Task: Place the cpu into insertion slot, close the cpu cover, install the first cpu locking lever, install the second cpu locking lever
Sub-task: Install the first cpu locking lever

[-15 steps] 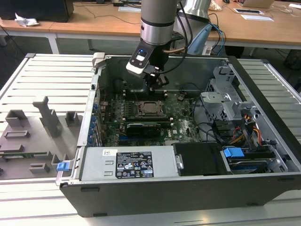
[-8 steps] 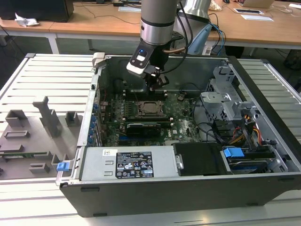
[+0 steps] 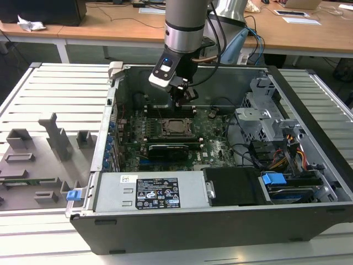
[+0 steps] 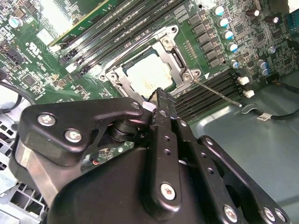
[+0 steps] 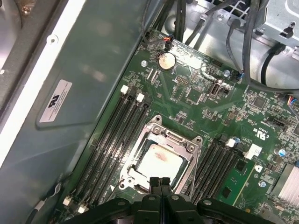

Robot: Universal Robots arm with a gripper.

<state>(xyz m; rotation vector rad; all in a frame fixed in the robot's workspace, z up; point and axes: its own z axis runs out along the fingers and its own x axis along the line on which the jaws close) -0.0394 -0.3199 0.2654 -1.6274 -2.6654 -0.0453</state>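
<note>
1. Your cpu point(image 5: 161, 161) already lies flat in the slot point(image 3: 166, 127), near the middle of the board point(image 5: 205, 109). Its pale metal top shows a faint darker smudge.
2. The cover point(image 5: 176, 137) looks folded down over it, a silvery frame whose window leaves the chip's top in sight. I judge those two steps done.
3. The levers look like what is left. In the second wrist view a thin lever point(image 4: 217, 92) juts from the slot's corner across the memory slots point(image 4: 205, 101) toward the board's edge, and I read it as unlatched. I cannot make out the other one.
4. Your pincer point(image 4: 161, 96) is pressed narrow, fingers together with nothing visible between them. Its tips hover well above the cover and the slot's rim.
</note>
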